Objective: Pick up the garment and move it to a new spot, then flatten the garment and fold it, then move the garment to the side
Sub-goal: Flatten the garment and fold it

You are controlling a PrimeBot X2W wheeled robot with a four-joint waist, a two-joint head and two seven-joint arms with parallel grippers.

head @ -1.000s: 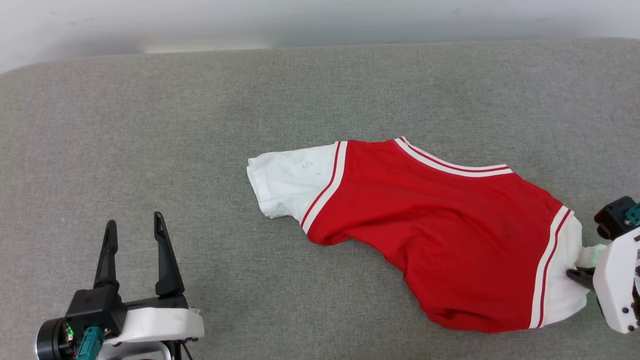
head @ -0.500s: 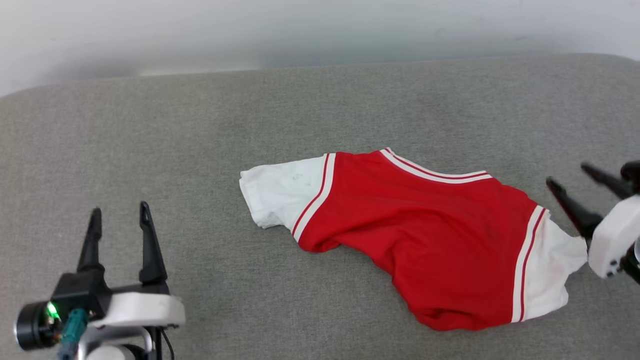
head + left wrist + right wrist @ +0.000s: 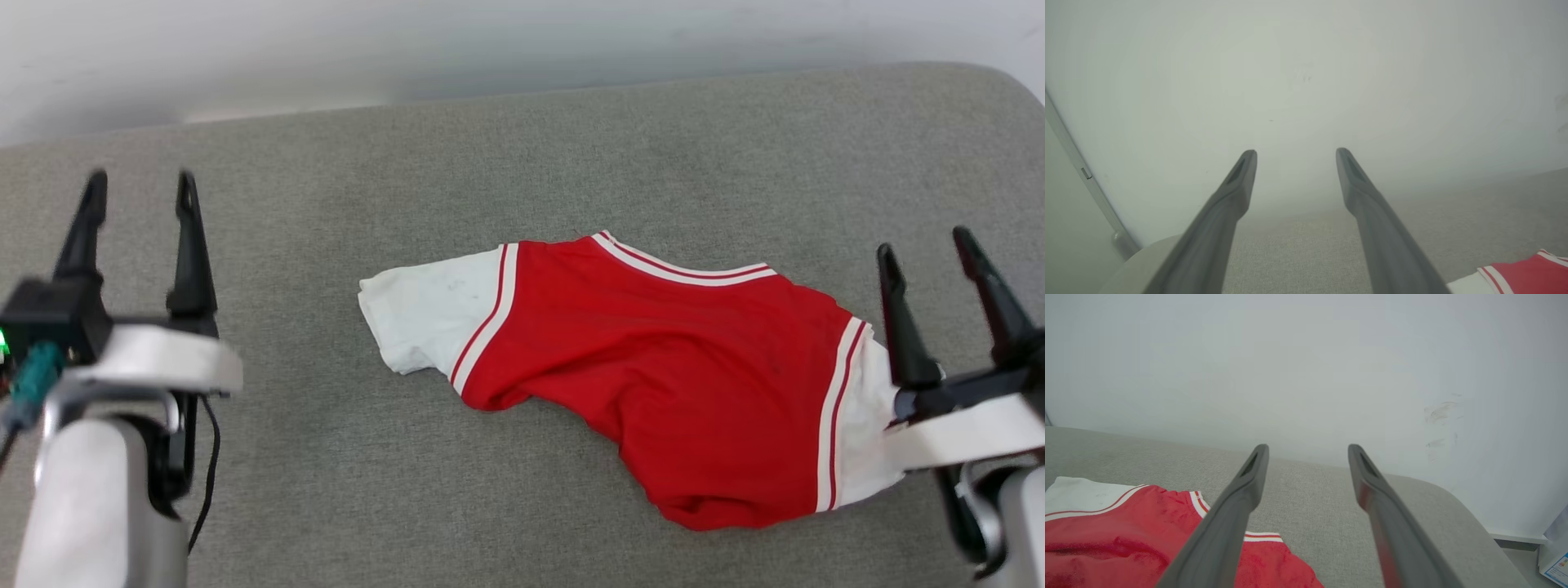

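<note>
Right end effector [image 3: 922,242] let go of garment [image 3: 669,384] sleeve; now released, just beside it. Left end effector [image 3: 142,175] released, well apart. Garment rumpled on counter [image 3: 522,147]. Next, likely: pinch opposite edges, pull taut.

Bare indoor room, likely robot test lab: wide grey woven-fabric padded surface [image 3: 326,204] with rounded corners, set against plain white painted wall [image 3: 1306,355] bearing dark scuff marks [image 3: 1439,411].
</note>
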